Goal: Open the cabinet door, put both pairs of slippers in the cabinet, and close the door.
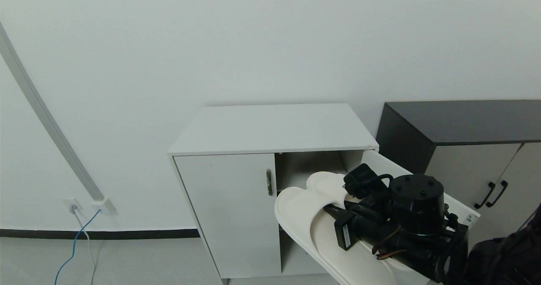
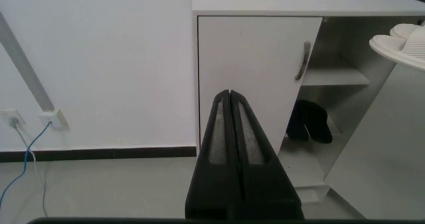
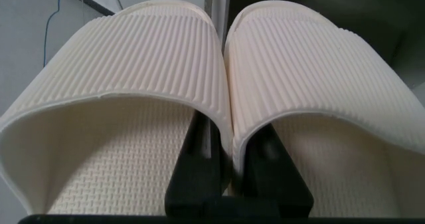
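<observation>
The cream slippers [image 3: 126, 71] look like matt ribbed foam, insoles pebbled. The white cabinet [image 1: 270, 128] is smooth, matt board; its door handle [image 1: 269, 182] seems brushed metal.

— What colour is the cabinet [image 1: 270, 128]?
— White all over, with a dull grey handle [image 1: 269, 182].
— And the slippers?
— The cream slippers [image 3: 133, 58] have fine ribs across the straps and a small diamond grid on the insoles. The dark slippers [image 2: 311, 121] inside the cabinet are plain black.
— Around the cabinet?
— To its right, a sideboard [image 1: 465, 120] with a black top, grey doors and black handles [image 1: 490, 194]. To its left, a white wall [image 1: 211, 44], a black skirting stripe [image 1: 97, 234] and a blue cable [image 1: 74, 247] over a grey floor [image 1: 148, 261]
</observation>
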{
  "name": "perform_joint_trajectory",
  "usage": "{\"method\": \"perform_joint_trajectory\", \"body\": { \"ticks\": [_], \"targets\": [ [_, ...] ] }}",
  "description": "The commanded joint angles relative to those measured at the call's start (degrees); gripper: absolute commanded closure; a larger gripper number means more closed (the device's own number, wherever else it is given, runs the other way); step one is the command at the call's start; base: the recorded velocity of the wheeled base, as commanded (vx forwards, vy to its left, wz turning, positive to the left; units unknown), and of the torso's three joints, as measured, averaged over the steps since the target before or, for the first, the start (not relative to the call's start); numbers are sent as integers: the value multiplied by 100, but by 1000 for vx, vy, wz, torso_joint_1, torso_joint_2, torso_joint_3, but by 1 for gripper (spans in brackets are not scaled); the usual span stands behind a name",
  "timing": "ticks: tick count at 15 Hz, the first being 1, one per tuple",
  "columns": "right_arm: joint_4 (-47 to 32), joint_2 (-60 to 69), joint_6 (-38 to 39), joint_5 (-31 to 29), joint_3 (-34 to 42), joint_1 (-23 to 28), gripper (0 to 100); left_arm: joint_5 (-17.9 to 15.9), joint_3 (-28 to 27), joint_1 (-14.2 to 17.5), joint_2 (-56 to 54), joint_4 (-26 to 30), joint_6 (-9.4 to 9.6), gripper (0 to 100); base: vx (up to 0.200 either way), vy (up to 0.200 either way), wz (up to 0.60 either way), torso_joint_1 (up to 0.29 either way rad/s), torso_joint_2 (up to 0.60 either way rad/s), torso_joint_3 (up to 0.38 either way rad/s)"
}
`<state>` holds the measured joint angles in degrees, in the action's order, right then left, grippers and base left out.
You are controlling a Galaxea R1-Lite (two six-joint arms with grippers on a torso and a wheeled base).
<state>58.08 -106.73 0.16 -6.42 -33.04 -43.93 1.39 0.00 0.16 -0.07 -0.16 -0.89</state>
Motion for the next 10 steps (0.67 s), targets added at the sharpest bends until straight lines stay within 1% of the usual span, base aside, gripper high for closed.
{"method": "perform_joint_trajectory", "body": {
  "ticks": [1, 4, 10],
  "targets": [
    [2, -15, 2, 1, -1, -1, 100, 2, 0, 2, 7, -2, 1, 100, 0, 0, 0, -217, 544, 320],
    [2, -15, -33, 1, -1, -1, 100, 2, 0, 2, 7, -2, 1, 100, 0, 0, 0, -225, 548, 323],
    [2, -6, -104, 1, 43, -36, 100, 2, 0, 2, 7, -2, 1, 100, 0, 0, 0, -193, 517, 321]
  ]
}}
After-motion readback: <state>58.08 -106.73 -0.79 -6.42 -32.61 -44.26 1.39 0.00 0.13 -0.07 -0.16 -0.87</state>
